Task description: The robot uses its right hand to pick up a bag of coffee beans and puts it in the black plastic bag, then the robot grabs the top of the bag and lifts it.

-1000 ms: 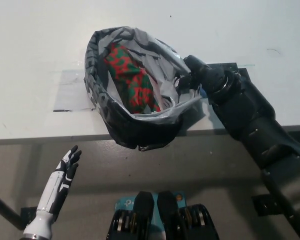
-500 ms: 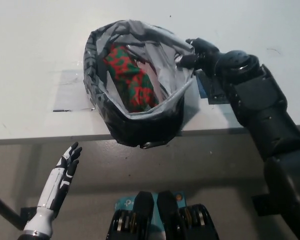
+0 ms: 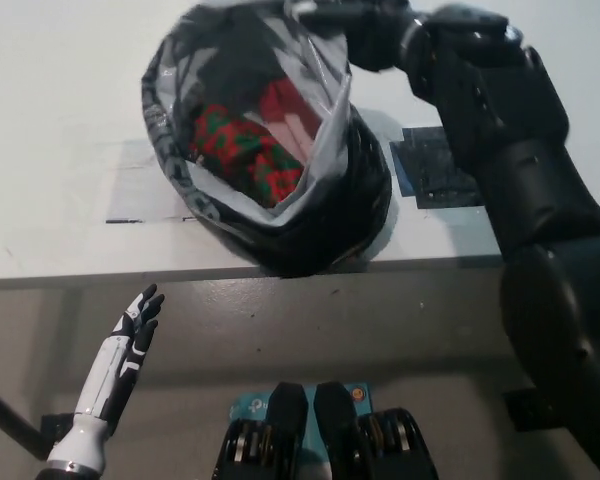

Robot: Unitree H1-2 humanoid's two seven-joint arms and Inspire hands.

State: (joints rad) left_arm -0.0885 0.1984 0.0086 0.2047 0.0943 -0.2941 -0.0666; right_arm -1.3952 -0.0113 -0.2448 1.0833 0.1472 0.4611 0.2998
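One black plastic bag (image 3: 325, 215), one bag of coffee beans (image 3: 242, 152) inside it, two hands in view. Right hand (image 3: 365, 28) grips bag's top rim at upper right, fingers clamped on plastic. Vs 0.5 s ago: hand is higher and further up the frame, bag pulled taller, mouth narrower, coffee pkg sunk deeper w/ less showing. Pkg's long axis runs diagonal, upper left to lower right; which end is top, can't tell. Left hand (image 3: 132, 338) rests lower left below white table (image 3: 60, 120) edge, fingers spread, empty.
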